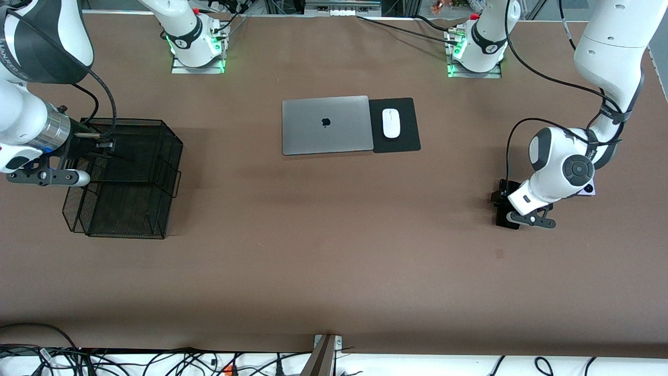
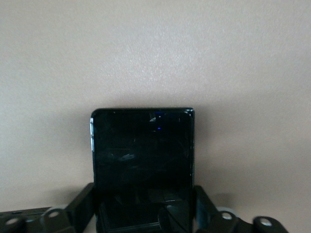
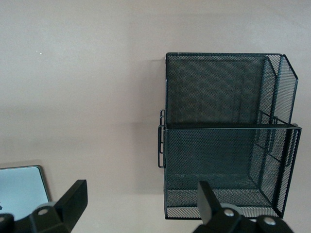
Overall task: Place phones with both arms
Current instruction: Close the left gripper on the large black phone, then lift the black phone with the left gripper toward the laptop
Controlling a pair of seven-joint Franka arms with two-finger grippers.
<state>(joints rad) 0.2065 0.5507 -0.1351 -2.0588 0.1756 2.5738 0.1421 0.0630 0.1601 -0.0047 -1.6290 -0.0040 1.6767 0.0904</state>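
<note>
**Left tool down on the black phone, right one up over the mesh organizer**

So, the left tool (image 1: 509, 209) is low at the left arm's end of the brown surface (image 1: 334, 271), with its two fingers (image 2: 80, 204) sitting on either side of a small squarish black phone (image 2: 142, 165) that lies flat there. The fingers are closing on the phone's edges, but it's not clamped on it yet. Just beside that, mostly tucked under the left arm's wrist, a corner of the small lilac phone (image 1: 589, 190) peeks out.

The right tool (image 3: 138, 206) hangs over the black wire-mesh desk organizer (image 1: 125, 177) at the right arm's end of the surface, fingers spread apart with nothing between them.

Midway between the arms' ends and nearer the bases sits the closed silver laptop (image 1: 326, 125), with a white mouse (image 1: 391, 123) on a black mouse pad (image 1: 407, 141) touching it on the left arm's side.
</note>
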